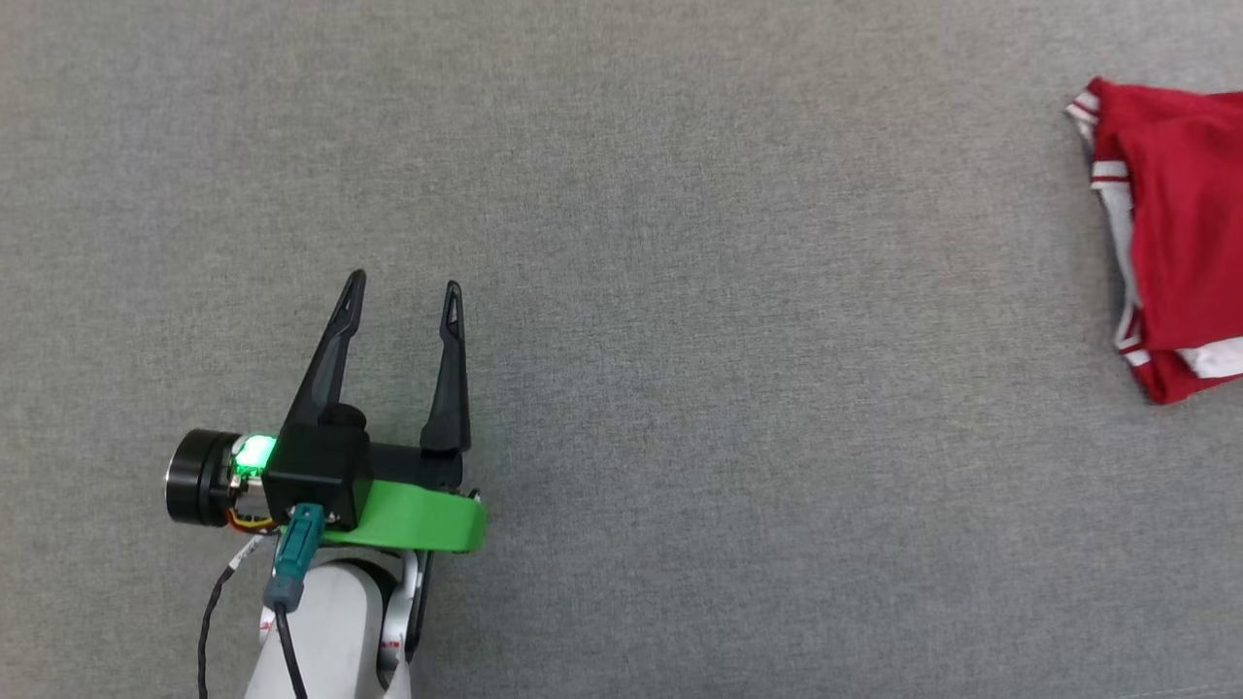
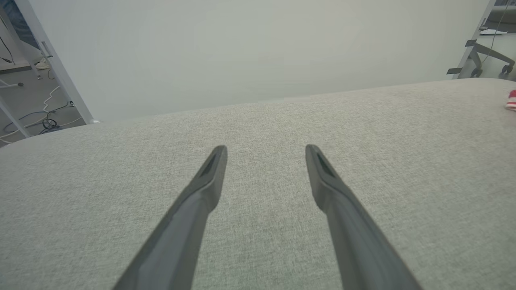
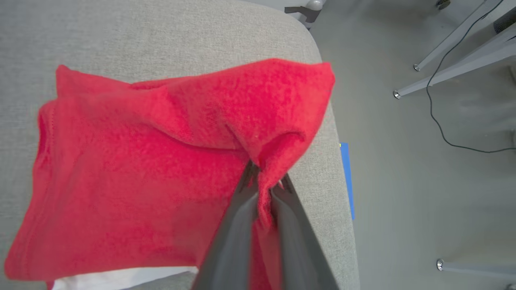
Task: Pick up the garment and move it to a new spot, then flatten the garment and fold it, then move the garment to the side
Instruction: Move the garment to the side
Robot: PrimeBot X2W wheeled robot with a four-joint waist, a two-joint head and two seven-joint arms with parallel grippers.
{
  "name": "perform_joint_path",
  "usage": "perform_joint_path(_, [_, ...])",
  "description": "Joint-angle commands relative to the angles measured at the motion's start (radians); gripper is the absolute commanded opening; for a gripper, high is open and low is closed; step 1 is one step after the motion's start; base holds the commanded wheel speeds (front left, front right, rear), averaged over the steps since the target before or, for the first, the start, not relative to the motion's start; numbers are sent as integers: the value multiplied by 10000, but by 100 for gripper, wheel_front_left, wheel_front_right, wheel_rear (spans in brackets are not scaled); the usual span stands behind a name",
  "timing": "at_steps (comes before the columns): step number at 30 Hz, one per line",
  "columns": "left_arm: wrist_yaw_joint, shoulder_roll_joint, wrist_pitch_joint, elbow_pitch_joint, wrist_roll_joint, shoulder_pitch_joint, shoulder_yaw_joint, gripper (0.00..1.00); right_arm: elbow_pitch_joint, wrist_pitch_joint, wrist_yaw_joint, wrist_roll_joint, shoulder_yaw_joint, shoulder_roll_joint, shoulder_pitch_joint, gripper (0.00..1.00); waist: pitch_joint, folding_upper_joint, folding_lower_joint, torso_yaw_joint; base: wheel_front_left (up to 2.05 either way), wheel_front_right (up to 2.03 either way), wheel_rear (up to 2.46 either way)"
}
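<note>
The garment (image 1: 1180,233), a red jersey with white-and-red striped trim, lies folded at the far right of the grey surface, cut off by the head view's edge. In the right wrist view my right gripper (image 3: 264,181) is shut on a pinched fold of the garment (image 3: 141,177), lifting its red cloth near the surface's right edge. A white part peeks out beneath it. My left gripper (image 1: 403,291) stands open over bare fabric at the lower left, far from the garment. In the left wrist view the left gripper (image 2: 266,155) holds nothing, and a sliver of the garment (image 2: 511,100) shows at the far right.
The grey fabric surface (image 1: 680,340) stretches wide between the left gripper and the garment. Its right edge (image 3: 330,133) drops to a grey floor with metal legs (image 3: 451,44), a black cable (image 3: 443,133) and a blue strip (image 3: 346,177). A pale wall (image 2: 258,48) rises behind.
</note>
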Motion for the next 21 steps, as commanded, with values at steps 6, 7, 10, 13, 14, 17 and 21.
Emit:
perform_joint_path(6, [10,87,-59,-183,103,-378,-112,100,1169,-166,-7,-400,-716,-509,-699,0,984,0,-2,338,0,0,0])
perform_joint_path(7, [19,91,-59,-199,103,-405,-137,100,1378,-211,-7,-433,-789,-577,-769,0,1041,0,-2,368,0,0,0])
perform_joint_path(10, [56,100,-59,-239,106,-470,-189,100,1852,-419,-7,-489,-940,-662,-962,0,1194,0,-2,411,0,0,0])
perform_joint_path(13, [86,124,-59,-248,97,-536,-229,100,2299,-678,-7,-671,-909,-671,-1063,0,1291,0,-2,438,0,0,0])
perform_joint_path(14, [93,132,-59,-243,91,-555,-236,100,2413,-800,-7,-744,-897,-659,-1093,0,1314,0,-2,444,0,0,0])
perform_joint_path(17, [147,145,-59,-202,68,-611,-240,100,2859,-1322,-7,-822,-1009,-356,-1269,100,1290,0,-2,448,0,0,0])
perform_joint_path(21, [223,122,-59,-107,-11,-540,-234,100,3278,-1920,-7,-972,-928,-54,-1289,100,937,0,-2,449,0,0,0])
